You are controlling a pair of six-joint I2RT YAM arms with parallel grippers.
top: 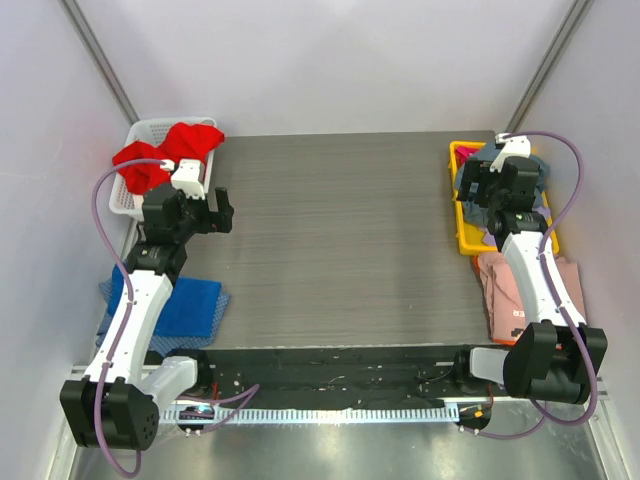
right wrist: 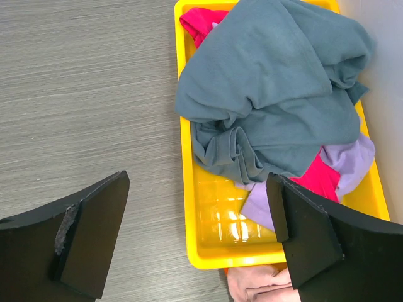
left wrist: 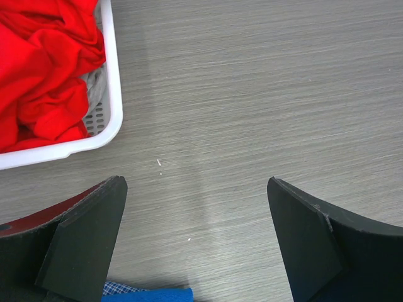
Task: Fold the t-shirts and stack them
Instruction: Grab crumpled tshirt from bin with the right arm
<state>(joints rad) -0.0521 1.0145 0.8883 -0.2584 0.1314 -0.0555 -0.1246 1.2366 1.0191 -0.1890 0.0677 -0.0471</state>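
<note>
Top view: right gripper point(top: 472, 195) hides part of the yellow plastic tray point(top: 466, 240); red t-shirt point(top: 165, 155) lies far left of tray.
Left wrist: left gripper point(left wrist: 195, 239) jaws apart, empty.
Right wrist: jaws apart, empty; slate blue-grey t-shirt point(right wrist: 271, 94) heaped in tray, overlapping magenta t-shirt point(right wrist: 201, 22); pale pink t-shirt point(right wrist: 252, 286) cut off beside tray.

A large slate blue-grey t-shirt point(right wrist: 277, 100) lies crumpled in a heap in the yellow tray point(right wrist: 184, 157) at the far right of the table point(top: 340, 250). It covers most of a magenta t-shirt point(right wrist: 200, 20), which shows at the tray's far corner and again under the heap's near side. A pale pink t-shirt point(top: 520, 290) lies folded at the table's right edge, just nearer than the tray. A red t-shirt point(top: 165, 158) is piled loosely in a white basket point(top: 140, 135) at the table's far left corner, spilling over its rim. A royal blue t-shirt point(top: 190, 305) lies fairly flat at the table's near left edge.
</note>
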